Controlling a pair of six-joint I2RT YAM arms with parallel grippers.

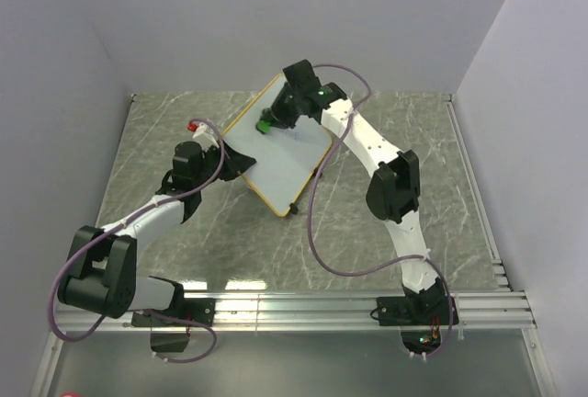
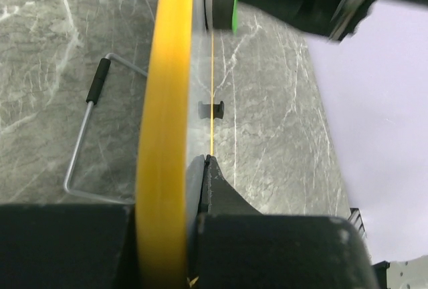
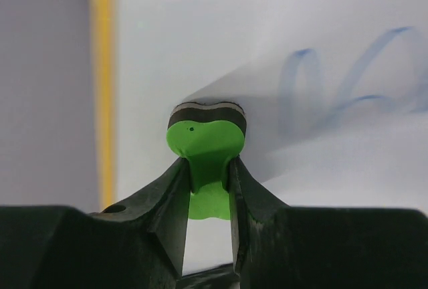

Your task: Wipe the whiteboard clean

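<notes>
The left gripper (image 2: 171,188) is clamped on the near frame edge of the board (image 1: 292,160), probably to steady it against the push of wiping. Beyond, the right gripper (image 3: 206,172) pinches the green eraser (image 3: 206,135) by its handle, and its felt seems pressed to the white face left of its middle. Blue scribbles (image 3: 348,85) lie just to that gripper's right, not yet wiped.
</notes>
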